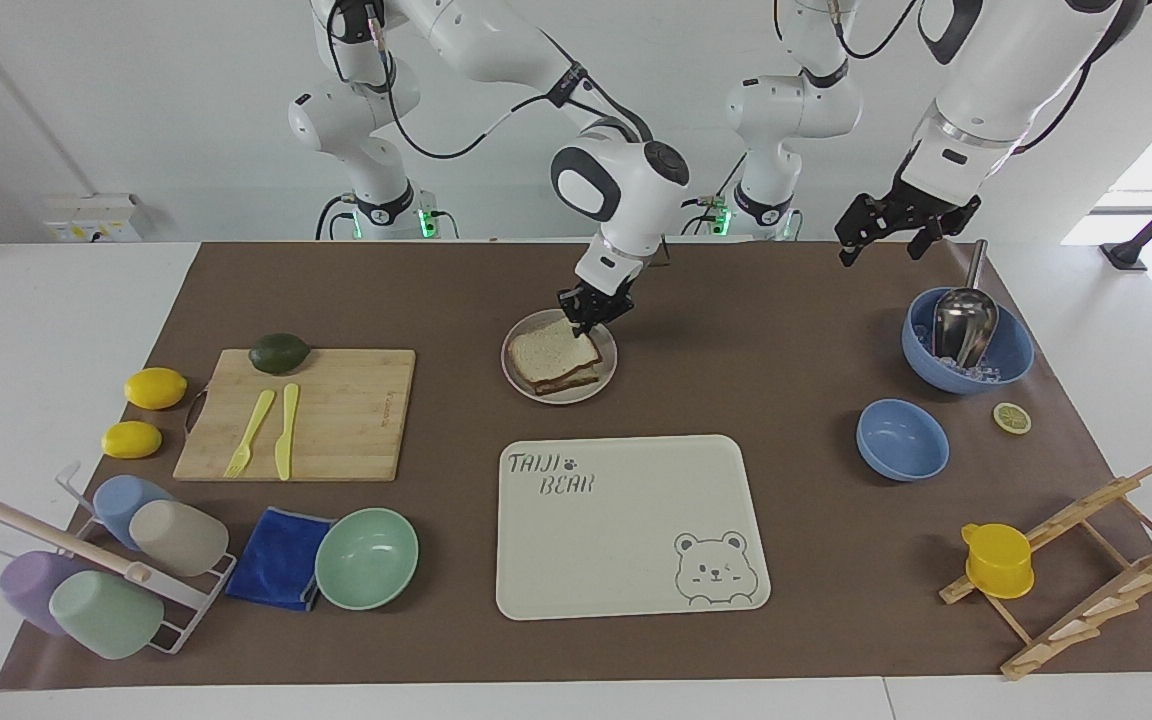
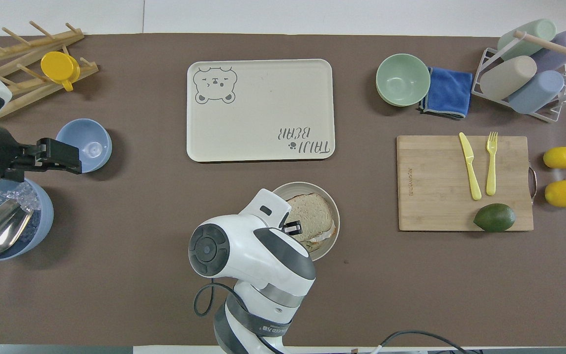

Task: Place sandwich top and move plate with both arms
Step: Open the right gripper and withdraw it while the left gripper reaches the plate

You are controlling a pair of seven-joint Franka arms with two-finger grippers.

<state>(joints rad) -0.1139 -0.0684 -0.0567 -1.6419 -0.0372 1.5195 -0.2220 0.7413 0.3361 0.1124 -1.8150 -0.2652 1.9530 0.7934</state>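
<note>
**Top slice down on the stack; right tool clamped on its corner**

Step in hand: placing the sandwich top (image 1: 553,350). The slice lies flat on the lower bread, which sits on the plate (image 1: 604,382). The plate stands mid-tabletop, nearer to the robots than the bear-printed tray (image 1: 632,525). The right tool (image 1: 591,317) is low over the plate's robot-side rim, fingertips clenched at the slice's corner. It appears to pinch that corner; real contact is hard to confirm from either view.

The left tool (image 1: 881,232) hangs released, jaws apart, in the air over the mat near the ice bowl (image 1: 1011,352) with its metal scoop (image 1: 966,318). That arm waits.

Judgement: placement looks all but done. Next move calls for the right tool to let go and lift clear without dragging the slice askew. Then both tools must come to opposite rims of the plate.

Edges and room:
- Plate rim shows bare all round the bread, so there is a lip to grip on either side.
- Bare mat lies all round the plate, and between the plate and the tray.
- Cutting board (image 1: 336,410) lies toward the right arm's end, well apart from the plate.
- Small blue bowl (image 1: 901,440) and ice bowl lie toward the left arm's end, also well apart.
- The left arm's path to the plate crosses open mat.
</note>
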